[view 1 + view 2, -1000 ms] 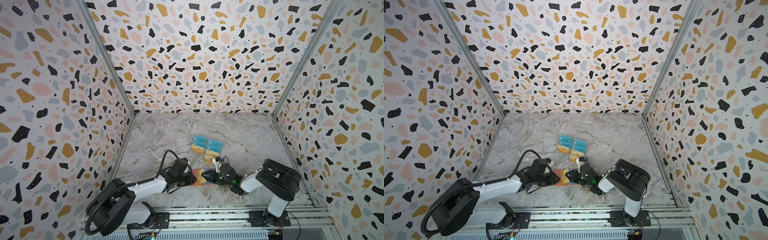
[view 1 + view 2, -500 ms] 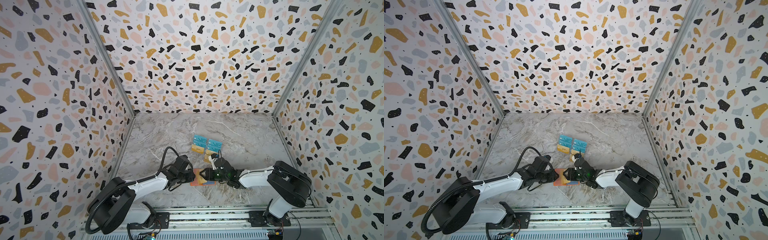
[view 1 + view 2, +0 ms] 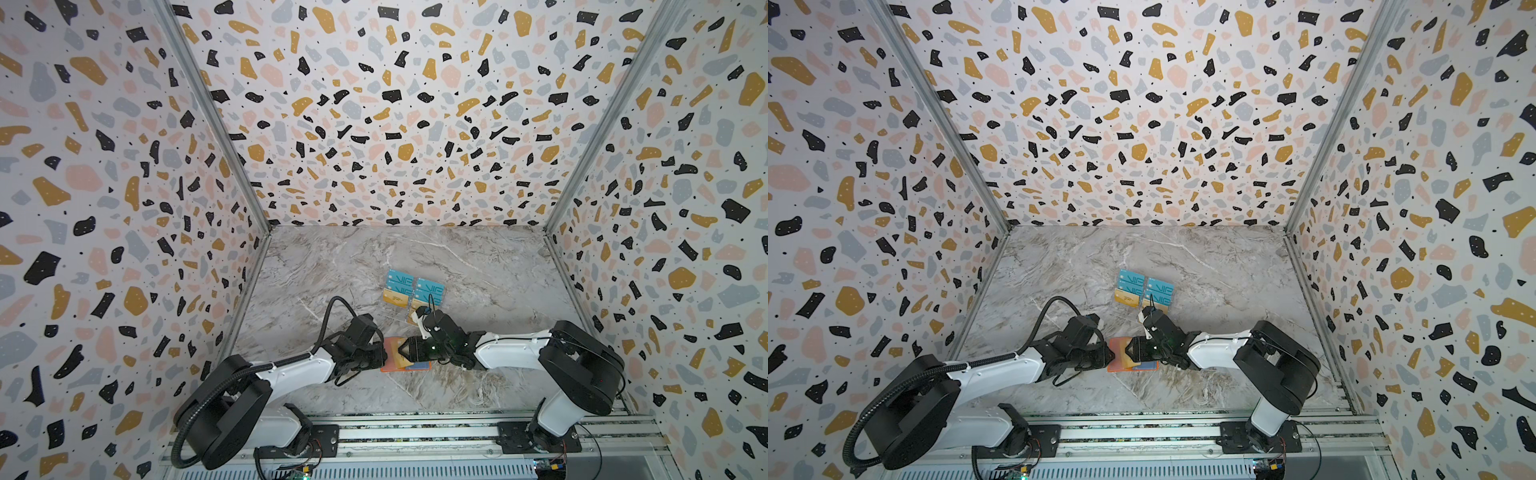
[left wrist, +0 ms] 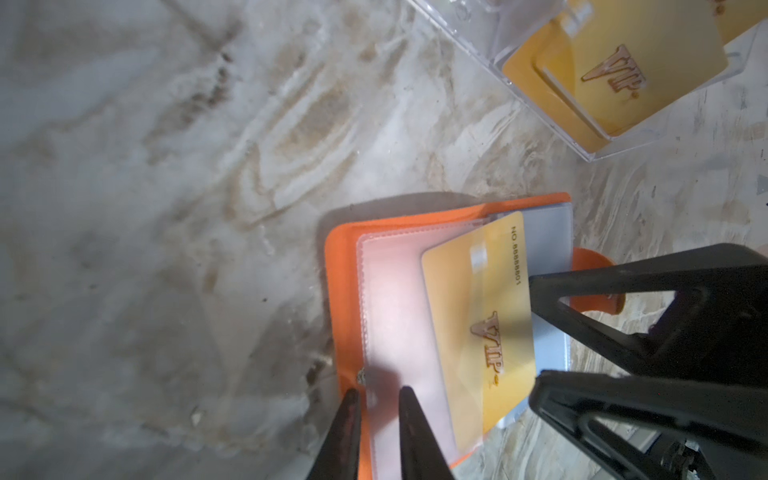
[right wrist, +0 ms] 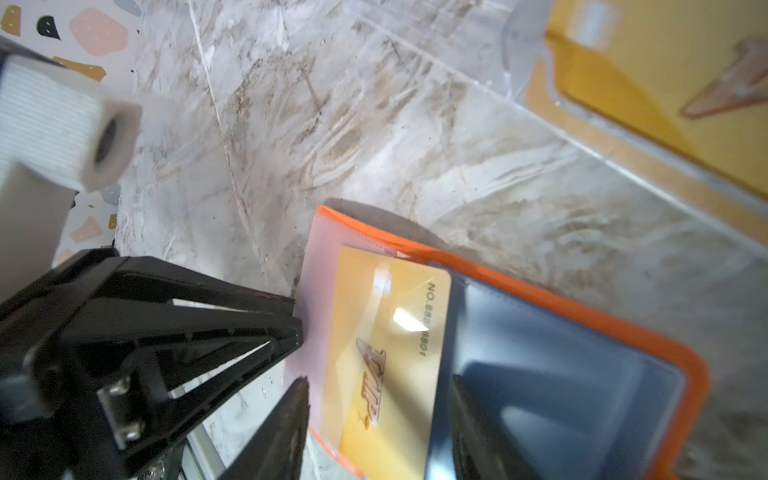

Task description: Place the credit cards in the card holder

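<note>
Right gripper (image 4: 533, 332) just opened: gold card (image 4: 478, 316) left partway in card holder (image 4: 345, 257), needs seating. Left gripper (image 4: 379, 392) clamps its edge.

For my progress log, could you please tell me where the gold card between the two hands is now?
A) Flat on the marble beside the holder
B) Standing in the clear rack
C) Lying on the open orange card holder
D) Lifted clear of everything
C: in the left wrist view the gold card lies on the inside of the opened card holder, whose orange rim shows around it.
</note>
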Robot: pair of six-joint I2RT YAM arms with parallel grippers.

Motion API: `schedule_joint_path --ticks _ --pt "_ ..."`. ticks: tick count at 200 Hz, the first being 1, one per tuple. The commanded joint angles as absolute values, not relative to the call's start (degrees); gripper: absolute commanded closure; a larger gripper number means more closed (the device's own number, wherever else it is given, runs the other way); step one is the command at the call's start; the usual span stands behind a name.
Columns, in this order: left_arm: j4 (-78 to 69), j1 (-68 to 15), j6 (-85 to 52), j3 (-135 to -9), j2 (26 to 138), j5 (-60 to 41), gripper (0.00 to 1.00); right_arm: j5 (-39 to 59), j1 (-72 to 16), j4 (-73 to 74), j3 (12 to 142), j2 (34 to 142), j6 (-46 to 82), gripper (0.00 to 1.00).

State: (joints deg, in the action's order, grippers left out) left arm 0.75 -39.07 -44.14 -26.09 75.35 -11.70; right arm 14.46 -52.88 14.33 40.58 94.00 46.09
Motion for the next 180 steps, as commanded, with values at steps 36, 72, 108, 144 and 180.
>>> schedule_joint_path --ticks 36,72,108,144,180 --pt "-1.8 -39.0 -44.9 -23.0 73.9 -13.3 0.79 18.4 -54.2 6.8 44.5 94.2 44.8 0.51" --pt "-4.5 -39.0 -46.1 -21.0 72.6 -14.7 0.79 16.8 -55.9 5.9 46.6 95.1 46.4 0.52" --pt "-6.0 -39.0 -45.7 -20.6 72.4 -15.1 0.79 15.9 -57.0 4.1 49.9 98.0 45.8 0.52" --pt "-6.7 -39.0 -45.1 -20.4 73.1 -15.5 0.78 15.0 -58.0 3.0 51.2 98.5 46.3 0.52" --pt "-5.9 -38.9 -44.5 -20.7 73.2 -14.9 0.77 11.4 -57.4 1.9 48.9 94.8 46.7 0.51"
